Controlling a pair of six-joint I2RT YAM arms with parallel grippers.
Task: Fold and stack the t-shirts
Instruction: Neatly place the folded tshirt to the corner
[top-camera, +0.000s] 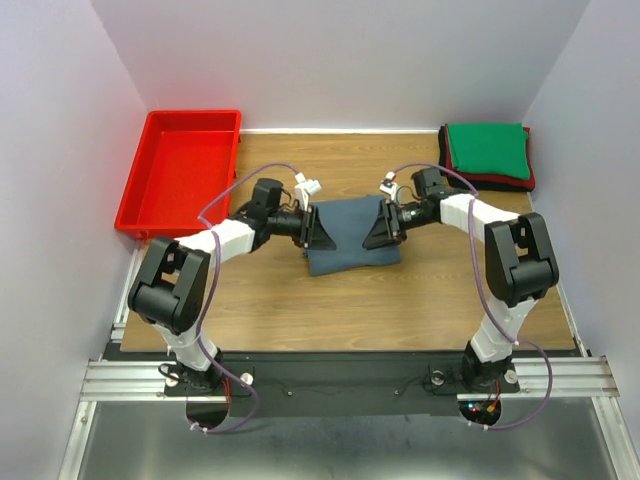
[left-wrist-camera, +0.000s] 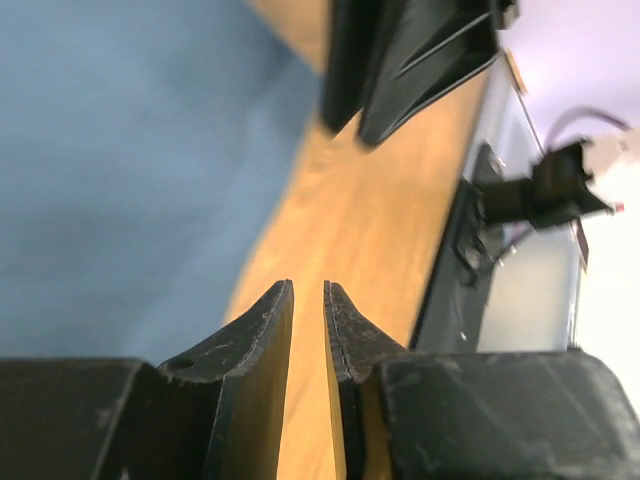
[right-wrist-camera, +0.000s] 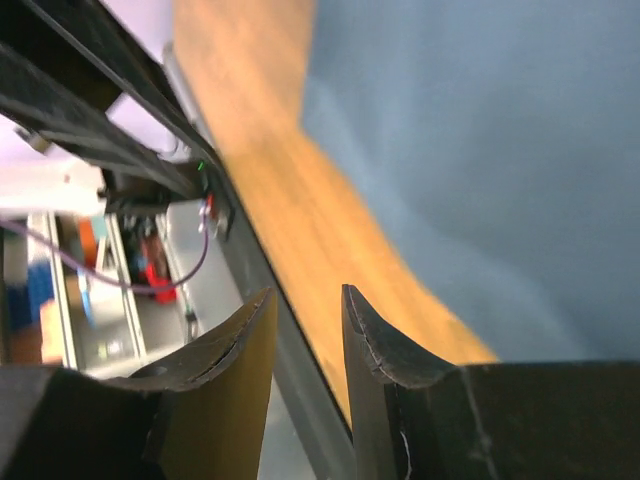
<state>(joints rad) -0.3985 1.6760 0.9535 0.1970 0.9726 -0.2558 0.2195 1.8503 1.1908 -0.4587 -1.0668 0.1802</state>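
Observation:
A slate blue-grey t-shirt lies folded flat on the wooden table between my two grippers. It fills the upper left of the left wrist view and the upper right of the right wrist view. My left gripper hangs at its left edge, jaws a narrow gap apart and empty. My right gripper hangs at its right edge, jaws slightly apart and empty. A folded stack with a green shirt on top of red and black ones sits at the back right.
A red plastic tray stands at the back left corner with nothing in it. White walls close in the table on the left, back and right. Bare wood lies in front of the shirt. The right gripper shows in the left wrist view.

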